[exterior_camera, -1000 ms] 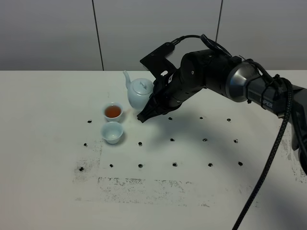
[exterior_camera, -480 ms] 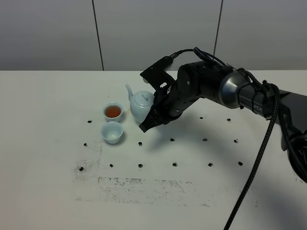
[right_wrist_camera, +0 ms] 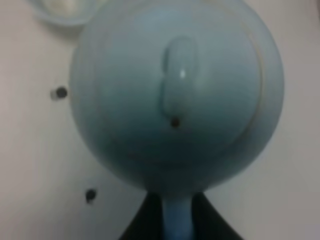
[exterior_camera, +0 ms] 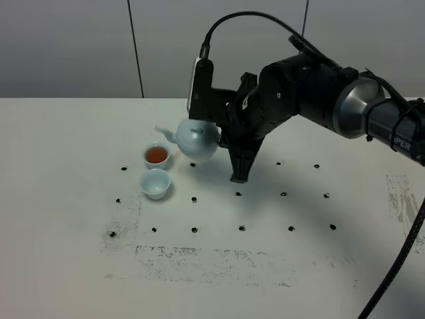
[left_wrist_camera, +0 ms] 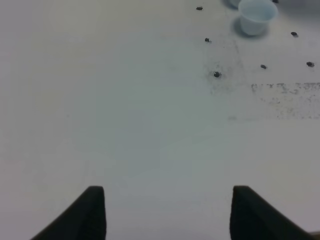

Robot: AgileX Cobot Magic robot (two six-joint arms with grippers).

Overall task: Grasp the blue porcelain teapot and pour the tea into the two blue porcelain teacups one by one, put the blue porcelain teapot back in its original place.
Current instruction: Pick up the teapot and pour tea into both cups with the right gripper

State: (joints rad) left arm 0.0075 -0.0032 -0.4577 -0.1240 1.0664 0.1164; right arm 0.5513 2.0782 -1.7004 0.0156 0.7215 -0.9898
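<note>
The high exterior camera looks down across the white worktop (exterior_camera: 66, 266) toward its far edge. The left wrist camera, well off, shares its pale-blue handleless porcelain cup (left_wrist_camera: 256, 17); the right one hugs the glossy pale-blue round teapot (right_wrist_camera: 115, 110).

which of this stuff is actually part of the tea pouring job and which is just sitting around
Part of the job:
- blue porcelain teapot, held by the right gripper
- teacup with tea in it
- empty teacup

Just there:
- left gripper, open over the table
- black dots on the tabletop
- scuff marks
</note>
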